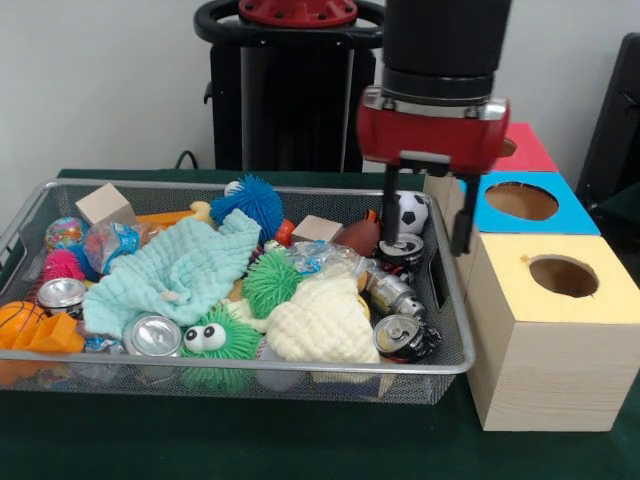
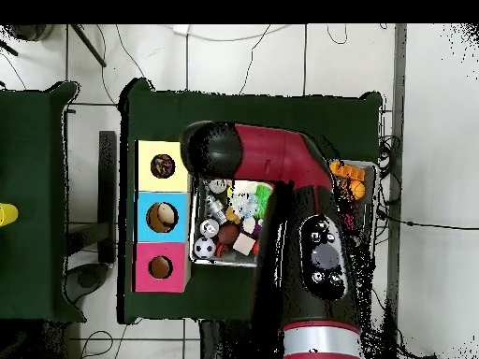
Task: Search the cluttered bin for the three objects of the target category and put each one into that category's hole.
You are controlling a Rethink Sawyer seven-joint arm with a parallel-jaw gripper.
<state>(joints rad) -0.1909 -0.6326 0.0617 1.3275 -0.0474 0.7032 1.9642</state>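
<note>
Currently the claw (image 1: 436,205) hangs over the right end of the silver wire-mesh bin (image 1: 300,366), beside the wooden boxes; two dark fingers (image 1: 463,215) are spread apart with nothing between them. Target category isn't evident from the views. Bin contents: three crushed silver drink cans along the right side (image 1: 405,338) (image 1: 392,290) (image 1: 402,248), one upright silver can at front (image 1: 153,336), another at the left (image 1: 62,295). Also a mint-green crumpled cloth (image 1: 180,268), cream knobbly cloth (image 1: 320,318), green spiky ball with googly eyes (image 1: 213,343), second green spiky ball (image 1: 270,282), blue spiky ball (image 1: 249,201), pink spiky ball (image 1: 62,264), small black-and-white soccer ball (image 1: 411,211), brown mini football (image 1: 360,236), two pale wooden blocks (image 1: 104,205) (image 1: 316,229), orange mini basketball (image 1: 18,318). Right of the bin, three wooden boxes with round holes stand in a row on the green surface (image 1: 300,440): yellow-topped (image 1: 563,275) nearest the camera, blue-topped (image 1: 521,200) in the middle, red-topped (image 1: 524,148) farthest. Overhead view: the arm covers most of the bin.
</note>
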